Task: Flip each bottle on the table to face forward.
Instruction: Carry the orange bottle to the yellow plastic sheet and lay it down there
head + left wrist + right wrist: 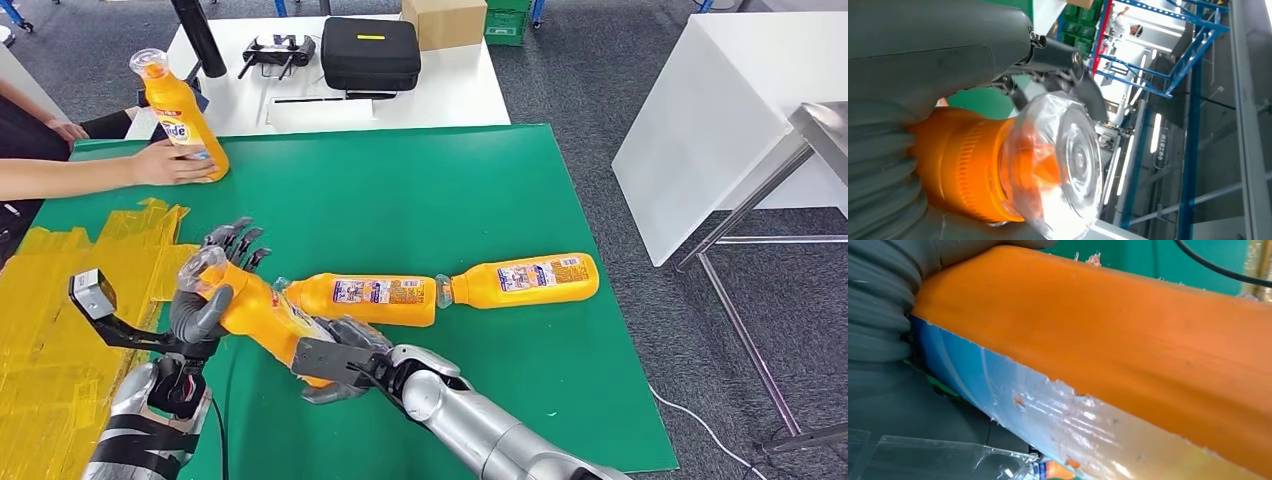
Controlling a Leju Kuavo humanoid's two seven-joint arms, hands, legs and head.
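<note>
An orange bottle [262,320] with a clear cap is held tilted above the green mat [400,190] by my right hand. My left hand [205,290] is closing around its neck just below the cap [1058,165]. My right hand [340,362] grips its lower body, where the blue label [1013,405] shows close up. Two more orange bottles lie on their sides on the mat, one in the middle [365,298] and one to its right [525,280], cap to base. A fourth bottle [180,115] stands tilted at the far left, held by a person's hand [165,165].
Yellow tape [70,300] covers the mat's left part. Behind the mat a white table [440,95] carries a black case [370,52], a cardboard box [445,20] and a controller [275,50]. A white table [720,120] and a metal frame [760,260] stand to the right.
</note>
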